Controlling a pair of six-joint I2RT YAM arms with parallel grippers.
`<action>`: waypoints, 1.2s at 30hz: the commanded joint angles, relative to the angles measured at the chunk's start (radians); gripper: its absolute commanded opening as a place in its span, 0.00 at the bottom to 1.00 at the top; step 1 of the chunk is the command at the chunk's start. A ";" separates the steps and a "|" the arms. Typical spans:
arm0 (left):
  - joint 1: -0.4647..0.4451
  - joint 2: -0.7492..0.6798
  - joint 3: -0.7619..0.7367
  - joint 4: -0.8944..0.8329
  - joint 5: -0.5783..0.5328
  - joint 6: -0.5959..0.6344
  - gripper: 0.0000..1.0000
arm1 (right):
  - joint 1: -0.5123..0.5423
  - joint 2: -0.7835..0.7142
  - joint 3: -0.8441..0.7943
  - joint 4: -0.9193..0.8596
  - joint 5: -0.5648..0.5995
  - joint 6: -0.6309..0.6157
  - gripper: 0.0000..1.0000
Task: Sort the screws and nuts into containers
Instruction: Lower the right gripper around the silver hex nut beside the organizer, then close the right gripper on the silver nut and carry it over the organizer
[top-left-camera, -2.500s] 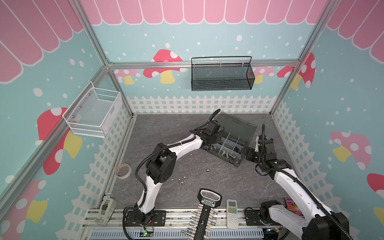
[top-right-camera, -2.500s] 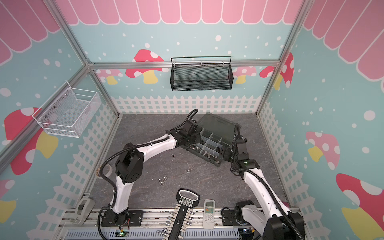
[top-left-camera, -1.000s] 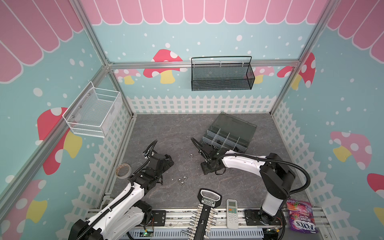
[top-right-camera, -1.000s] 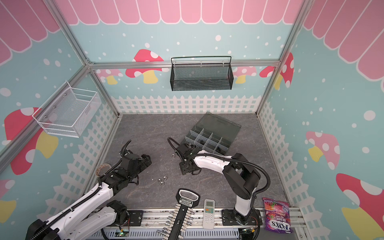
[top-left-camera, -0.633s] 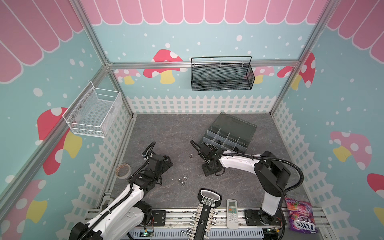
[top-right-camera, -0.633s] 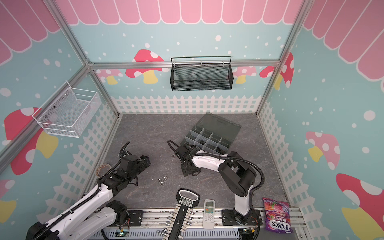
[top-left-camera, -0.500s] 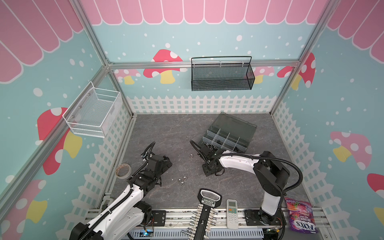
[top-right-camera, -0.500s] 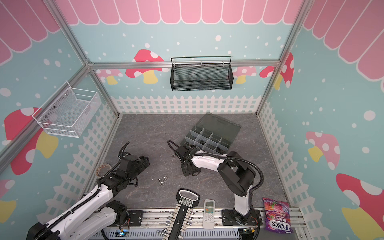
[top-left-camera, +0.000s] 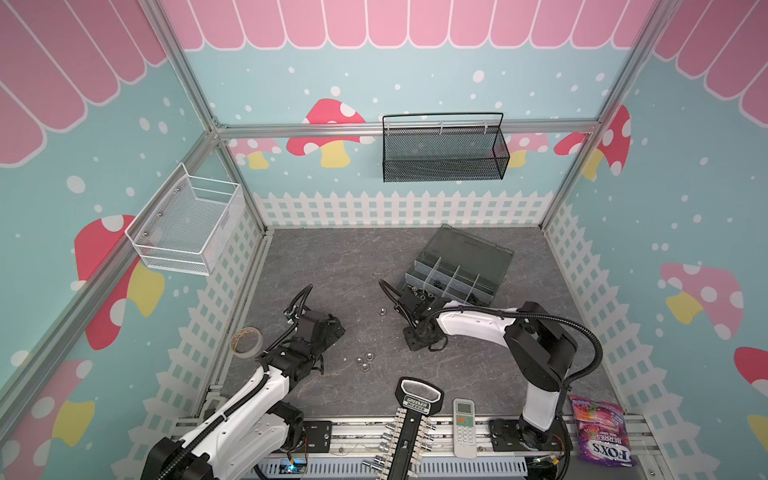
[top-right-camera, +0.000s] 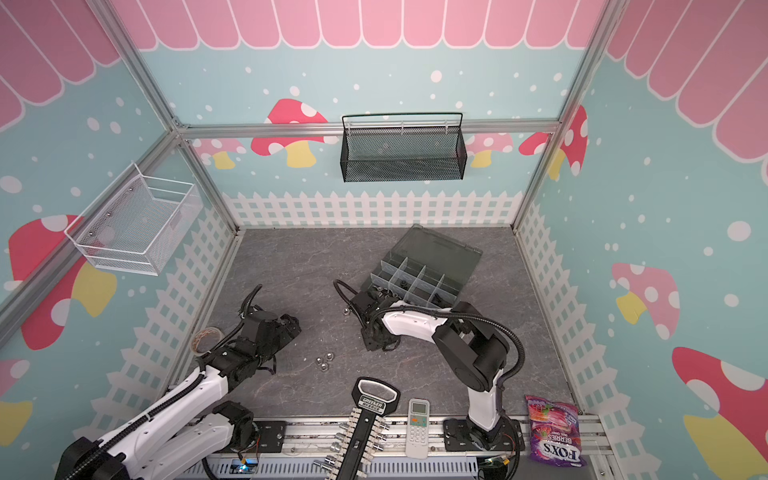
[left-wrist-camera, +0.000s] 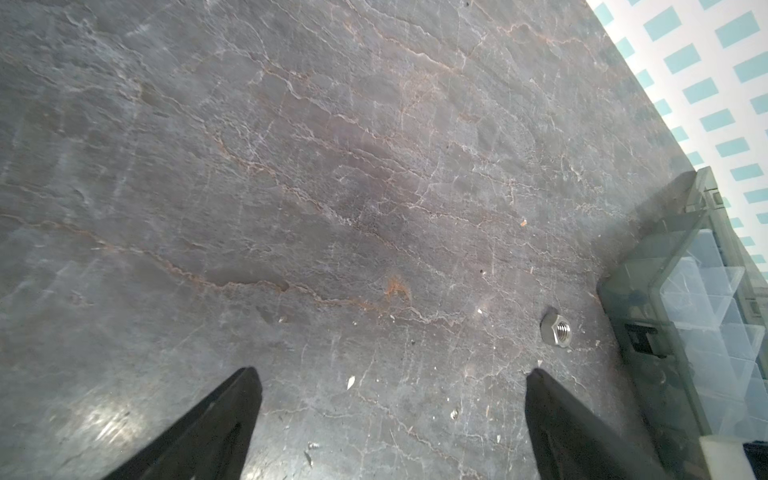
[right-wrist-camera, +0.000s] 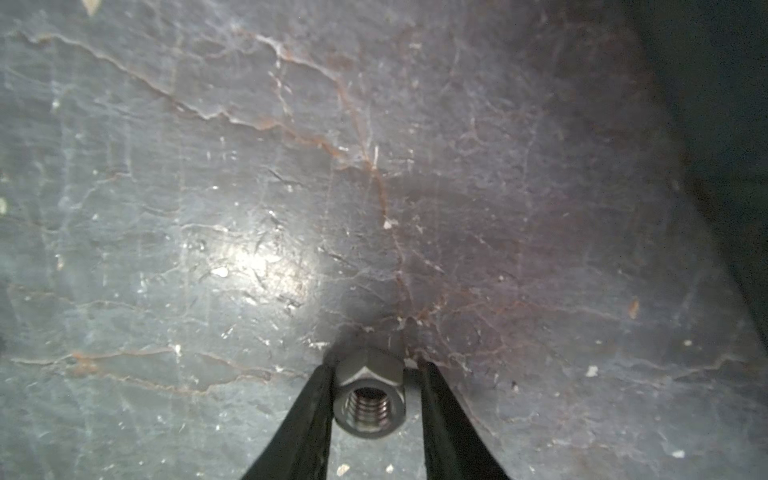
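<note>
A silver hex nut (right-wrist-camera: 370, 399) lies on the grey table between the fingertips of my right gripper (right-wrist-camera: 376, 368). One finger touches it and a thin gap shows at the other. In both top views this gripper (top-left-camera: 419, 340) (top-right-camera: 376, 343) points down and hides that nut. My left gripper (left-wrist-camera: 392, 374) (top-left-camera: 330, 328) hangs wide open and empty over bare table. Another nut (left-wrist-camera: 556, 329) (top-left-camera: 381, 311) lies near the organiser box with the containers (top-left-camera: 457, 270) (top-right-camera: 415, 276). Three domed nuts (top-left-camera: 363, 360) (top-right-camera: 324, 360) sit between the arms. Screws are too small to tell among dark bits in the box.
A socket rack (top-left-camera: 409, 428), a remote (top-left-camera: 464, 422) and a candy bag (top-left-camera: 602, 436) lie along the front edge. A tape roll (top-left-camera: 246, 340) sits by the left fence. A black mesh basket (top-left-camera: 442, 151) and a white wire basket (top-left-camera: 187, 226) hang on the walls.
Both arms have come away from the box to the near half of the table. Over the last second the right fingers have narrowed around the nut. The left arm has barely moved in that second.
</note>
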 joint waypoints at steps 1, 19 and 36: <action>0.010 0.006 -0.004 0.008 0.005 -0.020 1.00 | 0.005 0.033 0.001 -0.015 0.007 -0.002 0.33; 0.014 0.008 -0.008 0.008 0.009 -0.021 1.00 | -0.023 -0.115 0.025 -0.014 0.023 0.001 0.14; 0.016 0.032 -0.002 0.029 0.020 -0.031 1.00 | -0.358 -0.215 0.058 -0.008 0.095 -0.107 0.16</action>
